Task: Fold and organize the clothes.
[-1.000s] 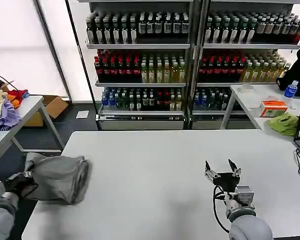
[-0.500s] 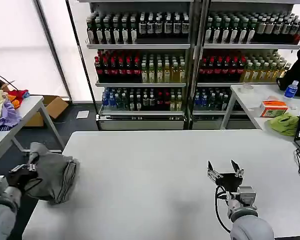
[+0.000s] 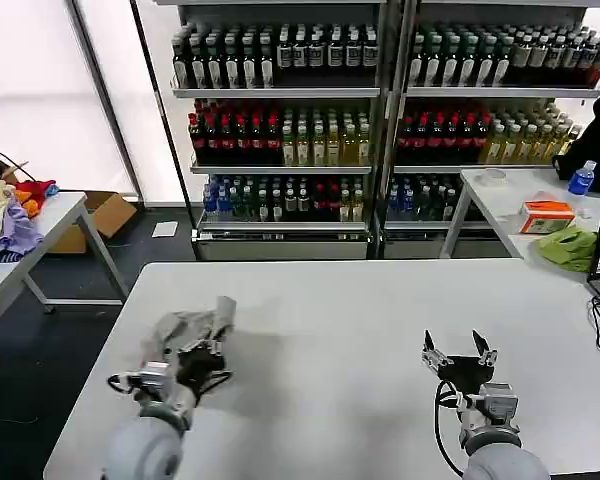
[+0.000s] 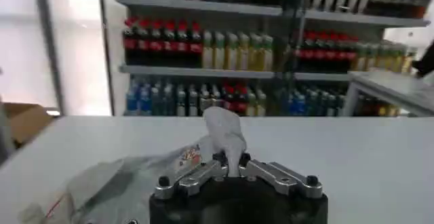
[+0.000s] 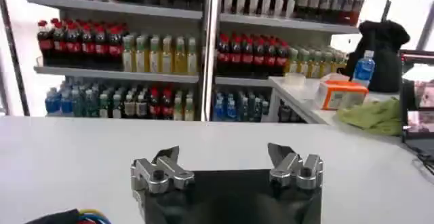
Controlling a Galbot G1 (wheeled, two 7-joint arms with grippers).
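The left pincer [image 3: 202, 352] had swung in from beyond the counter's [image 3: 340, 300] left edge, where it hung half a second earlier, to a spot over the near-left part of the surface, and it had brought the shirt [image 3: 185, 330] with it. It was clenched on a fold of the grey cloth: in the left wrist view the two fingers met around a peak of fabric [image 4: 224, 134] that stood up just ahead of the left pincer [image 4: 230, 159], while the rest of the shirt [image 4: 115, 181] lay crumpled on the counter beside and beneath it, a patch of coloured print showing. The garment had therefore passed from hanging off the edge to resting, still bunched, on the work surface; folding proper appeared not yet begun, and spreading it flat looked the likely next need. The right pincer [image 3: 458, 349] waited well apart over the near-right counter, its fingers spread and empty [image 5: 227, 157].
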